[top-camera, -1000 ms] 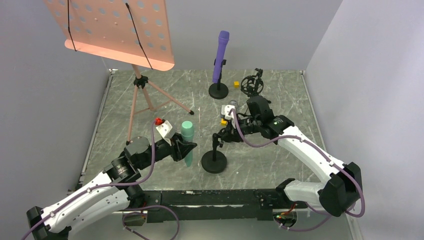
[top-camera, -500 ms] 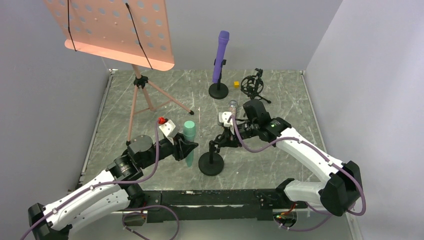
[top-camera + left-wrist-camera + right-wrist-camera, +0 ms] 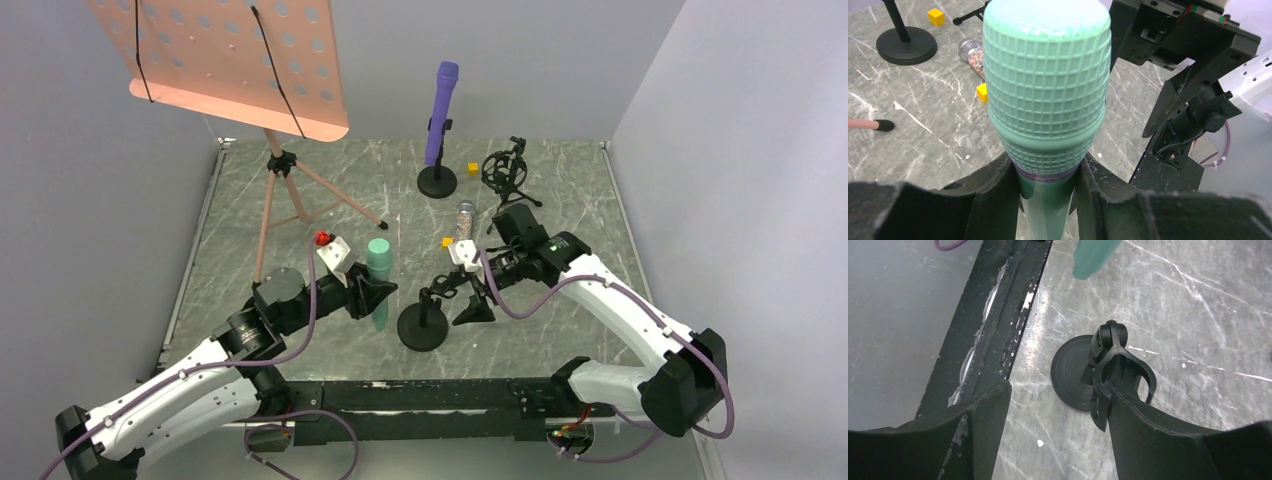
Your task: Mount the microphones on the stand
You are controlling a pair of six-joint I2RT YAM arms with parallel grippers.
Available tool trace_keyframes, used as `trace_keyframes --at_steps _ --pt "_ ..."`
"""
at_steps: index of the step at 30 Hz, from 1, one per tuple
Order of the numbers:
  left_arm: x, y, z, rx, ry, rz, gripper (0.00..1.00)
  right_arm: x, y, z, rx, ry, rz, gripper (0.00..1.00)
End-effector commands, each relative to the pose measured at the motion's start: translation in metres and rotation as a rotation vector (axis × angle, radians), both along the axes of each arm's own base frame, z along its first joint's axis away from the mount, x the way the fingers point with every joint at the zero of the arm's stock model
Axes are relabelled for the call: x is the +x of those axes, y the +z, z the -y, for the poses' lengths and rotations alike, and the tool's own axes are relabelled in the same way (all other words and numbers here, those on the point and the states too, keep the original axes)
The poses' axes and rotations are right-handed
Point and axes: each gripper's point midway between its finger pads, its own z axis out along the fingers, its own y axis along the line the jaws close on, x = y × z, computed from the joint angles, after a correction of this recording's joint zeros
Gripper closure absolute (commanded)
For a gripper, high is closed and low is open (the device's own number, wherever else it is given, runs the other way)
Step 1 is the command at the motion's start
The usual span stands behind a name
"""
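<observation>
Mint microphone [image 3: 377,258] held upright in left pincer [image 3: 381,297]; right pincer [image 3: 1055,390] wide, apparently touching stand [image 3: 1073,375].

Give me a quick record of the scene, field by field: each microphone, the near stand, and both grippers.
purple microphone: upright in the far stand
green microphone: upright, held by left gripper
copper microphone: lying on the table
near stand: clip empty
right gripper: open, at the near stand's clip
</observation>
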Motion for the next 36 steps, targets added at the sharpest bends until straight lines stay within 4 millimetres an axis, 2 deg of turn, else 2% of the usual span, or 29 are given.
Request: trace_keyframes --at_steps 1,4,7,11,16,21,31,34,36 --pt "0.002 0.047 0.002 -0.091 0.0 0.088 1.0 -0.012 0.045 0.012 0.102 0.074 0.075 0.27" --pt "0.003 0.05 0.004 -0.092 -0.004 0.099 1.0 -0.003 0.068 0.021 0.165 0.029 0.086 0.26" --pt "0.004 0.051 0.007 -0.09 -0.015 0.102 1.0 0.013 0.078 0.028 0.214 -0.055 0.052 0.27" --pt "0.004 0.052 0.011 -0.087 -0.032 0.1 1.0 0.051 0.068 0.022 0.211 -0.173 0.04 0.32" --pt "0.002 0.052 0.009 -0.101 -0.027 0.099 1.0 0.067 0.053 0.014 0.181 -0.155 0.01 0.41" --pt "0.001 0.048 0.006 -0.114 -0.02 0.093 1.0 0.072 0.044 0.007 0.166 -0.15 0.003 0.45" --pt "-0.001 0.047 0.007 -0.113 -0.028 0.09 1.0 0.06 0.02 -0.014 0.111 -0.08 -0.042 0.49" --pt "-0.001 0.044 0.006 -0.116 -0.026 0.082 1.0 0.058 0.016 -0.018 0.102 -0.067 -0.058 0.57" --pt "-0.002 0.043 0.005 -0.117 -0.025 0.082 1.0 0.057 0.016 -0.018 0.096 -0.059 -0.065 0.69"
